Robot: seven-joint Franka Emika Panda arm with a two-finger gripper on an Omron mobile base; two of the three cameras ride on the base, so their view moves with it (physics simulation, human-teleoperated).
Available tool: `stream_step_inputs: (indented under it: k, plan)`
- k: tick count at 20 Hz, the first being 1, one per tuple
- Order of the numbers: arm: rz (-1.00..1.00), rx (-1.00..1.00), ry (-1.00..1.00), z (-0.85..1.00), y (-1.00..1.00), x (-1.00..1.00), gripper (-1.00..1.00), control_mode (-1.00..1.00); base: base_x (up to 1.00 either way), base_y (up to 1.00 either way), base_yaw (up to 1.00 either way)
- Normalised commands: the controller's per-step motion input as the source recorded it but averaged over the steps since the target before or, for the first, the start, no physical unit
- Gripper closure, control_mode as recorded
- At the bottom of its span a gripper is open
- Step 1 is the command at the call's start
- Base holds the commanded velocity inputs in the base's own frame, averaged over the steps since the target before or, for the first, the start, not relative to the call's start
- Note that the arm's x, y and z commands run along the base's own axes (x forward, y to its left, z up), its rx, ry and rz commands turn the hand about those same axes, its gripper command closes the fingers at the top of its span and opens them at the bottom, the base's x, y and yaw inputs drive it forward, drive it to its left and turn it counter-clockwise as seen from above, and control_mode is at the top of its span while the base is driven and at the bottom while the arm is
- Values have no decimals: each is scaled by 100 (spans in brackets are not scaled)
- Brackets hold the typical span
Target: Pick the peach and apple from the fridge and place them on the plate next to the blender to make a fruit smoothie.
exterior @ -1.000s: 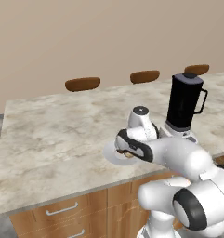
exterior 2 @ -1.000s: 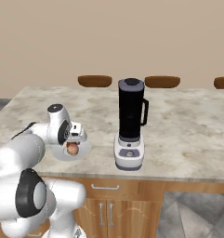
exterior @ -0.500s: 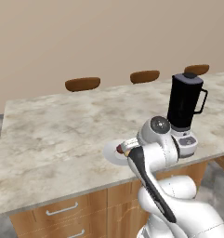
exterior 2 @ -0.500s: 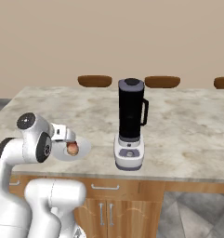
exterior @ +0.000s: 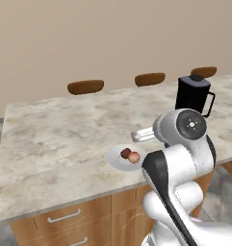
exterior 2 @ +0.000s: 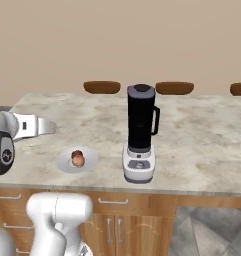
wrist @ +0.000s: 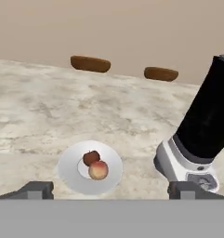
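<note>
Now my gripper (wrist: 111,189) has pulled back from the plate (wrist: 69,174), fingers wide apart, holding nothing. Peach (wrist: 98,170) and apple (wrist: 90,158) sit touching, blender (wrist: 201,135) beside.

A beige-veined marble counter (exterior: 55,139) runs above wooden base cabinets (exterior 2: 142,227) with metal pull handles in a simulated kitchen. Near its front edge sits a small round white plate (wrist: 69,174), carrying the dark red apple (wrist: 90,157) and the orange-pink peach (wrist: 98,170), the two fruits touching, the peach nearer the counter's front edge. Just beside the plate stands the blender (exterior 2: 140,132), a black jug with side handle and lid knob on a pale grey base, resting directly on the marble, apart from the plate
</note>
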Motion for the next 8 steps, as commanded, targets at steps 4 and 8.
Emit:
stream_step_inputs:
  k: [4, 8]
  plan:
    - [0, 0, -40, 98, -19, -100, -100, -100, 0, 0, 0]
    - [1, 5, -13, 26, -18, -47, -100, -100, 0, 0, 0]
